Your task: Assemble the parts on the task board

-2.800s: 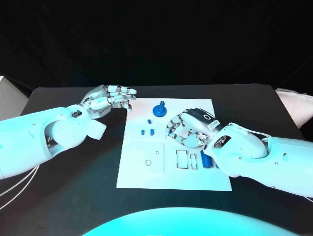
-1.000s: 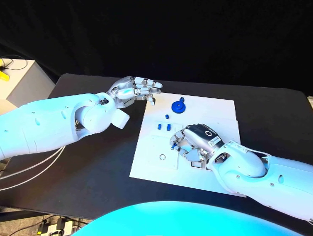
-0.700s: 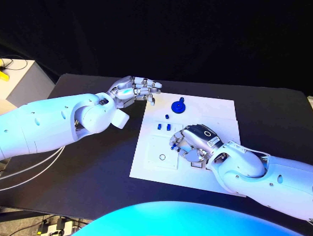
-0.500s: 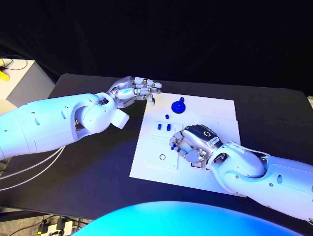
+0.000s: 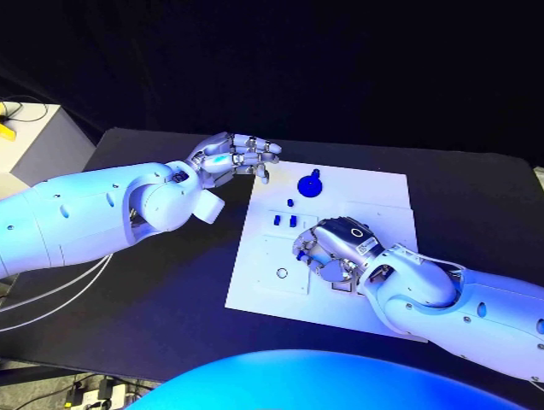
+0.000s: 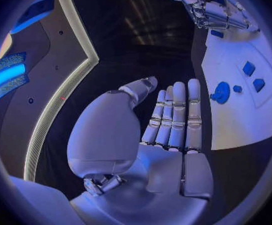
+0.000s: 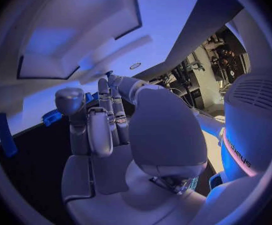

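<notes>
Nearest the robot, the right robot hand hovers low over the middle of the task board, its back turned up and its fingers curled downward toward the board; it most likely has hold of a small blue part, which shows at the fingertips. In the right wrist view its fingers stand close together. On the board just beside this hand, on the robot's left, lies a small ring-shaped outline. Slightly farther out, two small blue parts lie side by side on the board, with a smaller blue piece beyond them. Near the far edge of the board rests a round blue part with a short stem; the left wrist view shows it as a toothed disc. Farthest away, the left robot hand is raised over the desk at the board's far left corner, its fingers held straight and close together, grasping nothing.
</notes>
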### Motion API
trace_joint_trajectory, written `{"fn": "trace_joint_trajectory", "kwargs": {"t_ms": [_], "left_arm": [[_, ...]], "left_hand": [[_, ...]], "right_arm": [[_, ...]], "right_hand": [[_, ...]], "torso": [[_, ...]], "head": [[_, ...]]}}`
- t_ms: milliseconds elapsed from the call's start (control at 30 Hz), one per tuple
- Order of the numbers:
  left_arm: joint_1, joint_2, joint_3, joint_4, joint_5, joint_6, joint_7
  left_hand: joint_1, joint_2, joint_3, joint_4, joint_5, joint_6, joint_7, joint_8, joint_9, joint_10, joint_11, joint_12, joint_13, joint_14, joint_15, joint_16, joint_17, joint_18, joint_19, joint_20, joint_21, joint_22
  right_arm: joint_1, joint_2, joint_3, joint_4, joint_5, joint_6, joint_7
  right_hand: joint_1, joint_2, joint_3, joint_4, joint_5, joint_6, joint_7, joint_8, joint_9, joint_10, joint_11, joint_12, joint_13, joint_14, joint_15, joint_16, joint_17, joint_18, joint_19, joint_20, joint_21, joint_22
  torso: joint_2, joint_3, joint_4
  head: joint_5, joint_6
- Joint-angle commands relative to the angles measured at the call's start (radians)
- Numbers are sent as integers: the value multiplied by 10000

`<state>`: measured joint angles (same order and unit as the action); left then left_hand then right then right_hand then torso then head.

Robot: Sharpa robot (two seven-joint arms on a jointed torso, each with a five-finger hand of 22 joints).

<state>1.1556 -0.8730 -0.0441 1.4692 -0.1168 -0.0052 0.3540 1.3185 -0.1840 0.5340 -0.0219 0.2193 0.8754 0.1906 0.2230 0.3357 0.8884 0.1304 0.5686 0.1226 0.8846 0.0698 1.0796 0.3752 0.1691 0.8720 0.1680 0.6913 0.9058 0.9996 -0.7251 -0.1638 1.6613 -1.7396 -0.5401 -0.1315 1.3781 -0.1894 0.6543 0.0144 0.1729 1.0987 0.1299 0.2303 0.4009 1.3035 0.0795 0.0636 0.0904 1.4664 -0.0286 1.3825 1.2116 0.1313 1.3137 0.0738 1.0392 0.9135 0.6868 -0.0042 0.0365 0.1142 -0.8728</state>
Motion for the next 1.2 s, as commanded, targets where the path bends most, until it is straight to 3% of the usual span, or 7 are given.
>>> {"fn": "trace_joint_trajectory", "kwargs": {"t_ms": [33,167,300,833,1133,1200], "left_arm": [[1,16,7,12,40,156,15],[1,14,7,6,40,171,0],[1,20,7,0,54,213,-40],[1,19,7,-19,64,275,-101],[1,32,6,-61,66,277,-108],[1,42,6,-86,67,280,-108]], "left_hand": [[47,35,-63,-4,48,-33,32,58,-13,-5,44,-51,-15,46,16,-25,-8,130,86,-6,-35,-9],[47,35,-63,-4,48,-33,32,58,-13,-5,44,-51,-15,46,16,-25,-8,130,86,-6,-35,-9],[36,40,-71,9,47,-35,36,63,-15,-2,46,-55,-18,46,18,-36,-11,130,90,-3,-50,-20],[18,38,-83,23,46,-43,42,63,-18,-4,51,-60,-21,46,22,-44,-13,129,92,1,-62,-30],[18,38,-83,23,46,-43,42,63,-18,-4,51,-60,-21,46,22,-44,-13,129,92,1,-62,-30],[18,38,-83,23,46,-43,42,63,-18,-4,51,-60,-21,46,22,-44,-13,129,92,1,-62,-30]], "right_arm": [[-41,37,-65,-97,-3,632,138],[-45,46,-85,-114,126,554,322],[-47,26,-97,-110,196,235,378],[-51,-142,-106,10,313,-900,249],[-31,-423,-87,419,787,-1460,469],[50,-607,-59,624,1036,-1451,505]], "right_hand": [[-327,-148,-144,49,101,-244,45,-92,24,-51,-168,-43,-112,366,95,-48,-50,-32,-136,32,-107,-90],[-672,-435,-365,236,117,-465,165,-226,24,-841,31,-50,-254,328,264,-74,-152,-7,-253,181,-294,-237],[-718,-580,-507,295,35,-618,206,-328,8,-1364,126,-14,-272,288,350,-114,-285,64,-432,280,-616,-544],[-440,-643,-1035,320,211,-1093,314,-693,-113,-2436,289,150,-245,-40,497,-452,-1023,266,-1043,442,-1644,-1515],[-365,-632,-1217,356,249,-1299,329,-856,-180,-2543,295,294,-223,-86,508,-458,-1084,281,-1078,458,-1707,-1532],[-327,-631,-1358,409,265,-1551,329,-1037,-259,-2606,290,415,-220,-81,505,-431,-1094,278,-1045,460,-1697,-1487]], "torso": [[2,5,5],[-1,3,-6],[-3,0,-6],[-1,6,-5],[-11,13,-20],[-19,12,-18]], "head": [[2,2],[-7,2],[-28,2],[-144,2],[-256,2],[-309,2]]}}
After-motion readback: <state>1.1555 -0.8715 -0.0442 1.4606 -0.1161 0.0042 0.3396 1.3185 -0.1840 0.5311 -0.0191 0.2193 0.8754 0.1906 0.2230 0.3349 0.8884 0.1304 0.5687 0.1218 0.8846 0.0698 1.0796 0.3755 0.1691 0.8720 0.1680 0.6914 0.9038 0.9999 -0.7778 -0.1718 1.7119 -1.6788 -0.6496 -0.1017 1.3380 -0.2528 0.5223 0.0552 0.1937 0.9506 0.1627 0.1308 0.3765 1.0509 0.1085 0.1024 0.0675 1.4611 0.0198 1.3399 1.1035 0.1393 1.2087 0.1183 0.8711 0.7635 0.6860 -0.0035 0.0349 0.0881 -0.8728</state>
